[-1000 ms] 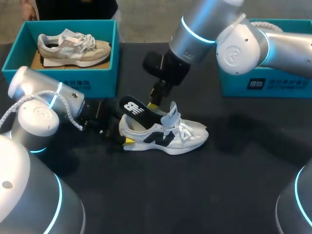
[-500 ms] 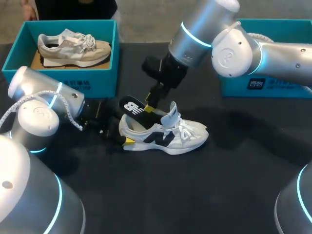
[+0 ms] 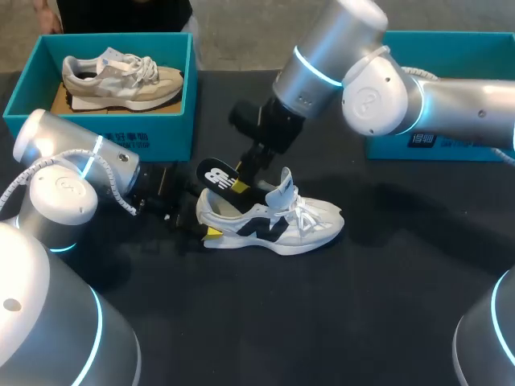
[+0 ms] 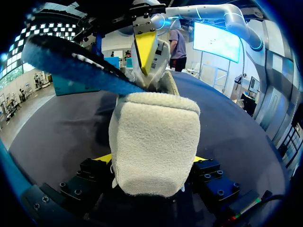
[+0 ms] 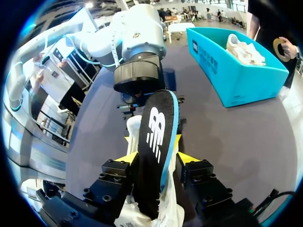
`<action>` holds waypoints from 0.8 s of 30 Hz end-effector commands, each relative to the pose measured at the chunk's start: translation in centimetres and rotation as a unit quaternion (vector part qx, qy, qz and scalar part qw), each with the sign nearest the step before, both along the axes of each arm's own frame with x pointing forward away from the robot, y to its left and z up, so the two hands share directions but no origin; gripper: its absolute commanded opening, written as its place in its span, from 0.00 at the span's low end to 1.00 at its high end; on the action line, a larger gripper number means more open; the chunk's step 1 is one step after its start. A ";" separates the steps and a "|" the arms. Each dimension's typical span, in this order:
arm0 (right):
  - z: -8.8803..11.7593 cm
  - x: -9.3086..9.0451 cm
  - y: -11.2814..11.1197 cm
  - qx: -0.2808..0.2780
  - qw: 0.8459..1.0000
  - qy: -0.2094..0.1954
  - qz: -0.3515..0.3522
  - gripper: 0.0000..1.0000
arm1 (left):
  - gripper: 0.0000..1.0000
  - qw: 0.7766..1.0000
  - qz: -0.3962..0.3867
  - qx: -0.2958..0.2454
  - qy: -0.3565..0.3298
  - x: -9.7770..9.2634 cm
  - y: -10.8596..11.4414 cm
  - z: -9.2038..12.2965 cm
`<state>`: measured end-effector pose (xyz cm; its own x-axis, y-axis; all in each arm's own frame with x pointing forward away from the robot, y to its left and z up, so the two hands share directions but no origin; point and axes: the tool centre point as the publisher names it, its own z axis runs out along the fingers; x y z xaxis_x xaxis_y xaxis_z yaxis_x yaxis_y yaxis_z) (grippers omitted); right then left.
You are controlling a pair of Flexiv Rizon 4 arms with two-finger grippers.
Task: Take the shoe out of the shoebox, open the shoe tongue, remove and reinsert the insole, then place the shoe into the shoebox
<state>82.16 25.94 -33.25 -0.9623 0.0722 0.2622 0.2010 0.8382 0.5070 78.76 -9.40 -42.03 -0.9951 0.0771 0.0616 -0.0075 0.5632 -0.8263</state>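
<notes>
Since a second ago the right gripper (image 3: pixel 241 184) has slid along the shoe (image 3: pixel 273 225) toward its heel and dipped a little lower, and the whole right arm has swung the same way. The insole (image 3: pixel 216 174) has not gone with it, and its free end juts out behind the heel as far as before. Neither the shoe nor the left gripper (image 3: pixel 208 233) has shifted.

The shoe stands upright on the dark table (image 3: pixel 338 322), with its tongue lifted. A shoebox (image 3: pixel 157 138) sits well behind the heel and holds another shoe (image 3: pixel 121 79). The left gripper's fingers press on the shoe's heel from both sides. The right gripper's fingers are still open around the insole near its middle, above the shoe's opening. The front part of the insole is hidden inside the shoe, and the rear part slants up and out past the heel.

This looks like the insole step, most likely the pull-out, though the frames alone cannot settle that. To do it well, the right gripper should draw along the insole's own slant, back over the heel, not straight up. That keeps the front end from bending or catching under the tongue. The left gripper should hold its squeeze so the shoe does not drag or tip. A slow pull reduces the risk of the thin insole slipping from the pinch.
</notes>
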 end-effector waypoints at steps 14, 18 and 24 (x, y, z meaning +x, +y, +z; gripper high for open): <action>-0.4 0.3 0.6 0.005 1.000 0.002 -0.001 0.00 | 0.00 1.000 0.000 0.002 0.000 0.0 -0.2 -0.6; 0.1 0.3 0.6 0.027 1.000 0.012 -0.003 0.00 | 0.00 1.000 0.000 0.002 0.000 0.0 -0.2 -0.6; 1.2 0.4 0.5 0.052 0.998 0.020 -0.010 0.00 | 0.00 1.000 0.000 0.002 0.000 0.0 -0.2 -0.6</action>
<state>82.75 26.90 -32.21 -0.9489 0.0601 0.3099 0.2368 0.7847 0.5729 78.77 -9.39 -42.03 -0.9951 0.0770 0.0616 -0.0075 0.5632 -0.8263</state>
